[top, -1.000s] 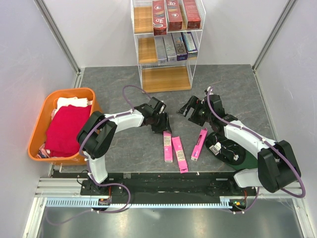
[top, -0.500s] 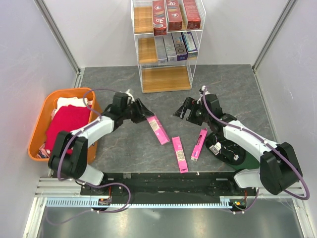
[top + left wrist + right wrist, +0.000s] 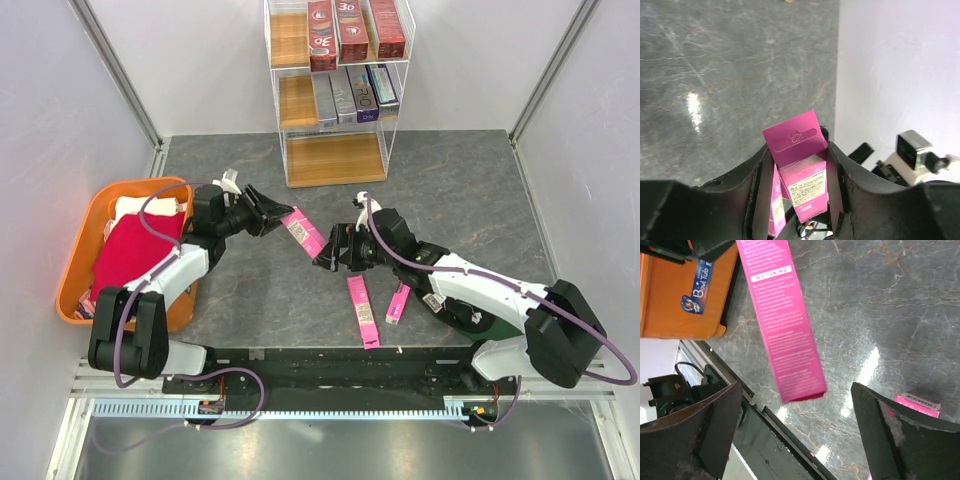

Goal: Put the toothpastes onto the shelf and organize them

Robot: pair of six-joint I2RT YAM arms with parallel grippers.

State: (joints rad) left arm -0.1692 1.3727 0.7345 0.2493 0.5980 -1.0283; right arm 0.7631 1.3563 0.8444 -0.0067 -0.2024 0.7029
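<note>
Left arm and right arm, white link shells, black joints, looping purple cables, matte black pincer fingers

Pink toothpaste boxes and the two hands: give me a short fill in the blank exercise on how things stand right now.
1. The left hand is shut on a ___ toothpaste box.
2. The right hand has its jaws ___ and holds nothing.
3. Flat on the table lie ___ more pink boxes.
4. The shelf has its ___ tier bare.
Missing words: pink, open, two, bottom.
</note>
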